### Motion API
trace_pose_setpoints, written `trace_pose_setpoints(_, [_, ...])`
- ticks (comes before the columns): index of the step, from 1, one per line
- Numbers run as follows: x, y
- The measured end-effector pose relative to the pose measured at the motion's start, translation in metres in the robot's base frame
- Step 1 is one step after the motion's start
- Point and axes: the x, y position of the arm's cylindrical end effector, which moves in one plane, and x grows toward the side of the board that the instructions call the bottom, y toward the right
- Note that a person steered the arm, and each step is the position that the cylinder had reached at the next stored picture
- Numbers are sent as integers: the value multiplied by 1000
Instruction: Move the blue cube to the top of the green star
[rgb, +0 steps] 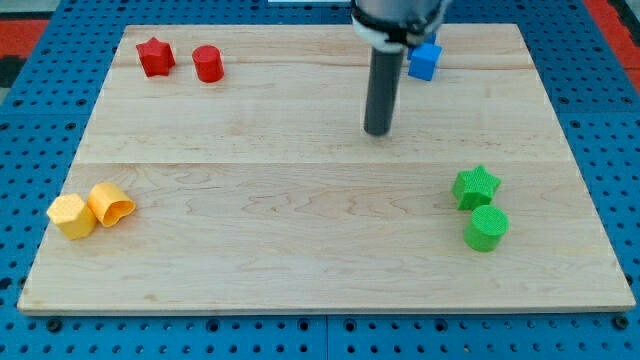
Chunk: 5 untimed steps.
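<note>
Two green blocks (480, 208) nearest, two yellow (89, 210), two red (181, 59), one blue block behind a blue cube (424, 61), my tip (377, 131) below-left of it, no gripper.

light: bright, even; shadows: faint, soft under blocks; glare: none; focus: slightly soft overall

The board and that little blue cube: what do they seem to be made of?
The board looks like pale, unvarnished wood: grain lines and plank seams show. The blue cube seems moulded plastic, uniformly coloured and matte, though that's a guess from its look.
</note>
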Motion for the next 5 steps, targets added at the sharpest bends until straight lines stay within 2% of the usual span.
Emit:
trace_pose_setpoints(1, [-58, -31])
trace_pose_setpoints(2, [-114, -21])
trace_pose_setpoints(3, [-140, 25])
trace_pose_setpoints(5, [-98, 56])
